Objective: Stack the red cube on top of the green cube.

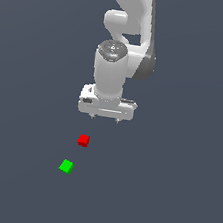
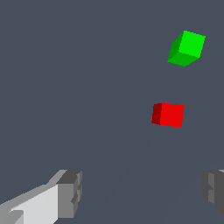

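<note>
The red cube [image 1: 83,140] lies on the dark grey floor, below the gripper in the exterior view. The green cube [image 1: 66,166] lies a short way nearer the camera and slightly to the exterior view's left of it; the two cubes are apart. My gripper [image 1: 104,118] hangs above the floor behind the red cube, open and empty. In the wrist view the red cube [image 2: 168,114] and the green cube [image 2: 187,48] lie ahead of the two spread fingertips [image 2: 70,194], off to one side of the gap between them.
The white arm [image 1: 125,40] rises behind the gripper. The flat dark grey floor [image 1: 172,193] surrounds the cubes.
</note>
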Motion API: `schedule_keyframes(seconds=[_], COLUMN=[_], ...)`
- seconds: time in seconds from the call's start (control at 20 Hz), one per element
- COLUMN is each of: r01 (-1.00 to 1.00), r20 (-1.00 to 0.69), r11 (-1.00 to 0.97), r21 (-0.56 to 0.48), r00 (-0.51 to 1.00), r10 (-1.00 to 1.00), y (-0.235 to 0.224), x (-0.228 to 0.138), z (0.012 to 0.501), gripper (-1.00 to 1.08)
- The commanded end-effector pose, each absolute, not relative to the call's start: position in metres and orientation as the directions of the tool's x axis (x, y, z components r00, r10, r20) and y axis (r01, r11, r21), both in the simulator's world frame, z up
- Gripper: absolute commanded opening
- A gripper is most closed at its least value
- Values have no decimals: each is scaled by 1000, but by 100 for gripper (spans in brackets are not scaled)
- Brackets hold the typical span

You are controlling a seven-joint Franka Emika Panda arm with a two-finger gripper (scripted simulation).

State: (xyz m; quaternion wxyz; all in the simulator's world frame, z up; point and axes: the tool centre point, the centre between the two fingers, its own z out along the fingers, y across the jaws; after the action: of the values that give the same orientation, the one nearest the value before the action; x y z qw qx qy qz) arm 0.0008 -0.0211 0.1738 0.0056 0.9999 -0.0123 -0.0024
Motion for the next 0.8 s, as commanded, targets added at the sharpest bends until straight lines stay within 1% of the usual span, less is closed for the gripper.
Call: schedule_keyframes(seconds=[0.0,0.35,0.75], r01=[-25,-39,-87], r20=[-5,-4,-2], r11=[-1000,-999,-996], r21=[11,10,7], r00=[1000,999,996], r10=[-25,-39,-87], y=[-21,-32,-70], x=[1,6,21], z=[174,161,117], gripper=[100,100,100])
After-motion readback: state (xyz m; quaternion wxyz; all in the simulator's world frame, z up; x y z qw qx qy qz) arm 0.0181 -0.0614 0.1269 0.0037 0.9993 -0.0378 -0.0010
